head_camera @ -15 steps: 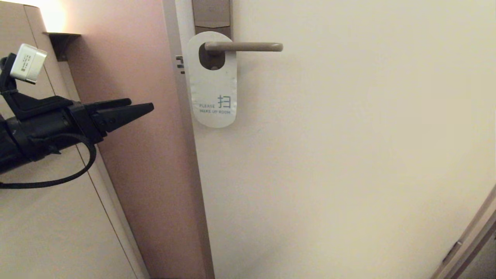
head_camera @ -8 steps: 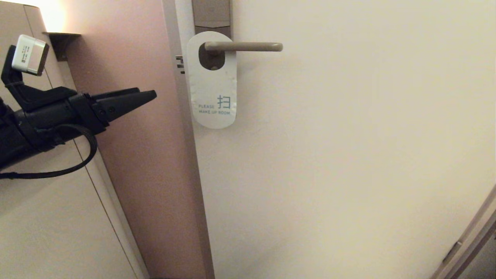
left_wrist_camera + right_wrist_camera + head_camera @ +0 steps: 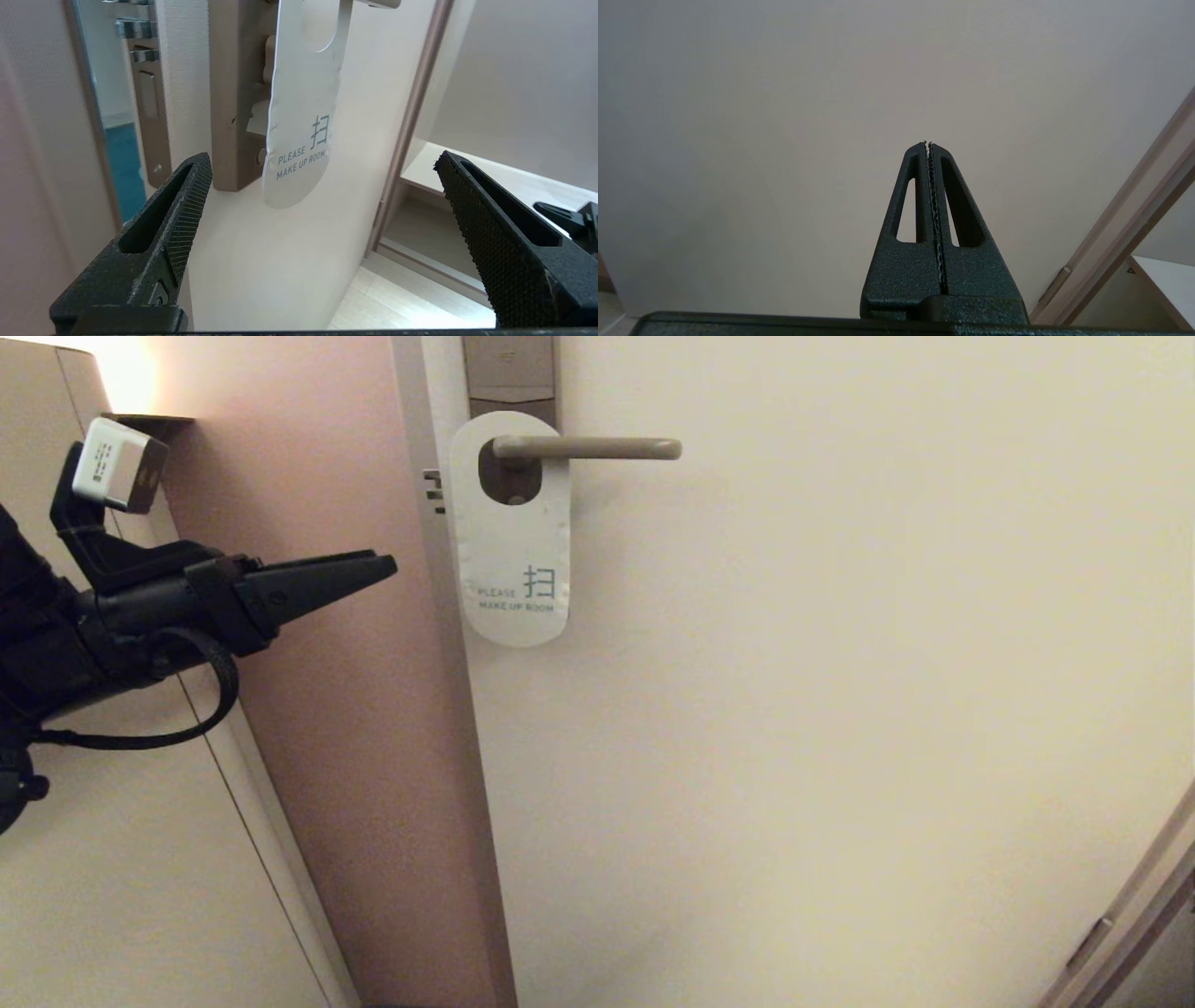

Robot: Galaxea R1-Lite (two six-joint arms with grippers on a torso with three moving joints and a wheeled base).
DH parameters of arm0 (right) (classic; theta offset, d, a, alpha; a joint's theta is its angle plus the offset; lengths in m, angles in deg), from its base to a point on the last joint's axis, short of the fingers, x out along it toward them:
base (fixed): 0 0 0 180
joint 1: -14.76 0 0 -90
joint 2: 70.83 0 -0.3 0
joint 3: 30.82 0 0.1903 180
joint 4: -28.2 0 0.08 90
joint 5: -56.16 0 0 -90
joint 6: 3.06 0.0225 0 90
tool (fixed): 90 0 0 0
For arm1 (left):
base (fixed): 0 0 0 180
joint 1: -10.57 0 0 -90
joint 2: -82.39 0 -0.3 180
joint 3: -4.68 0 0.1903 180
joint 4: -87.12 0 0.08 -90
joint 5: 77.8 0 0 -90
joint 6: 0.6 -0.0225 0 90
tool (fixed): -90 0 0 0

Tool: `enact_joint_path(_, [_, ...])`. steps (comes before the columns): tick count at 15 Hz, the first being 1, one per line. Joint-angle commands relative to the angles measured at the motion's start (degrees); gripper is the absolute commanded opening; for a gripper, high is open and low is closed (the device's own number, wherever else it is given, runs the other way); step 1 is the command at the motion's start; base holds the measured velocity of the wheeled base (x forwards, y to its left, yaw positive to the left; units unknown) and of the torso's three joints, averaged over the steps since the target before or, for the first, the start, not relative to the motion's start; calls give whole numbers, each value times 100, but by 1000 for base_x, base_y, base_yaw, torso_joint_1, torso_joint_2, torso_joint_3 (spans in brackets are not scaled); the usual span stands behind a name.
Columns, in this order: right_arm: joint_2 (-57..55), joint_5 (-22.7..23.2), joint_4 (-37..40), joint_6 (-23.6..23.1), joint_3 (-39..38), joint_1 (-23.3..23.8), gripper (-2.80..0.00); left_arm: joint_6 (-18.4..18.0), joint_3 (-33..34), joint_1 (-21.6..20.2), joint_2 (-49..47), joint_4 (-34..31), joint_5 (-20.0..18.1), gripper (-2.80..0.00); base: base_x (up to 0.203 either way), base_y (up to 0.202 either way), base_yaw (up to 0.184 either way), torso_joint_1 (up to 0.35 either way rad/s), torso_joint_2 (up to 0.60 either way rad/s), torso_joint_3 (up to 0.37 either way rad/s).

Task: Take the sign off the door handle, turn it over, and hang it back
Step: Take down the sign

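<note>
Since the earlier frames, the left gripper (image 3: 387,564) is edging closer to the door (image 3: 840,709), its tips now a little higher and nearer the sign (image 3: 512,551) than a second ago. It is pointing level toward the door's edge from the robot's left, at about the height of the sign's lower half, and is not touching the card. In the left wrist view its jaws are standing wide apart, with the sign (image 3: 301,135) showing between the two fingers (image 3: 187,196) and nothing held.

The sign is hanging on the handle (image 3: 586,449), the lever passing through its oval hole. Its white side is facing out, reading "PLEASE MAKE UP ROOM" beside a blue character. The card is hanging upright, lying close against the door and covering part of the backplate (image 3: 511,373). From the left wrist the backplate (image 3: 233,93) is showing behind the card's edge, and the latch plate (image 3: 145,93) is sitting on the door's edge beside it.

The right gripper (image 3: 930,143) is parked, out of the head view, facing a bare stretch of door with its jaws pressed together and nothing between them.
</note>
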Motion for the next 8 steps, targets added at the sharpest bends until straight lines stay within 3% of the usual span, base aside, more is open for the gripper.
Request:
enact_joint_path(1, [0,0,-5,-8,0,8,-280,20,-94,35,-124,38,-79,0,0,0,0,0,0,0])
enact_joint_path(5, [0,0,-5,-8,0,-1,-280,81,-368,81,-382,49,-511,0,0,0,0,0,0,0])
enact_joint_path(8, [0,0,-5,-8,0,-1,-280,94,-535,156,-600,174,-580,0,0,0,0,0,0,0])
